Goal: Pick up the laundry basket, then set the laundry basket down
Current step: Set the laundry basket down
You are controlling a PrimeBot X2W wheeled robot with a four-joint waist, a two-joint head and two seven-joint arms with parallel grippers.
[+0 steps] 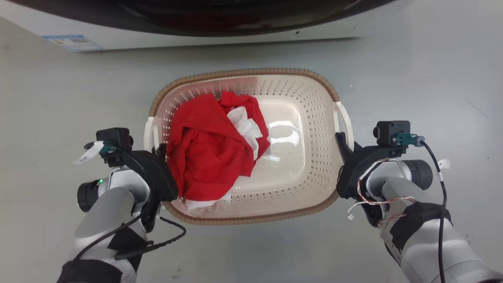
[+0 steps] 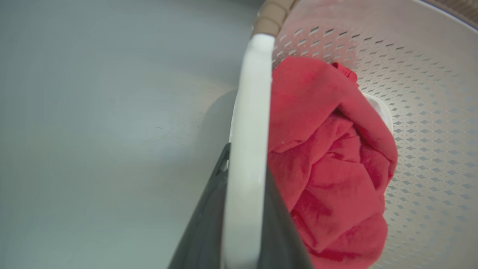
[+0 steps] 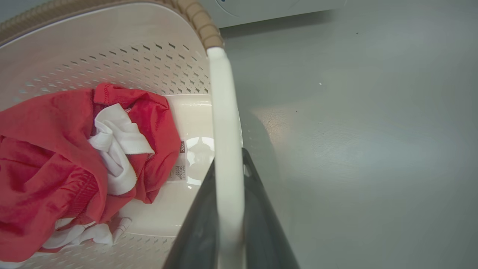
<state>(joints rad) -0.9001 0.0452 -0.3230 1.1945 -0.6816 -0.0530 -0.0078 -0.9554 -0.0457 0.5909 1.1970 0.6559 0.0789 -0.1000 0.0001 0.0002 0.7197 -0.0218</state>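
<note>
As the basket seems stiff and light, the left gripper and right gripper rightly clamp its side handles.

My head camera looks almost straight down on the laundry basket from well above, taking in its whole rim and the floor around it. My left wrist camera sits pressed close to the basket's left handle, sighting along it toward the far rim. The right wrist camera does likewise along the right handle. All three views share the red cloth lying inside the basket.
</note>
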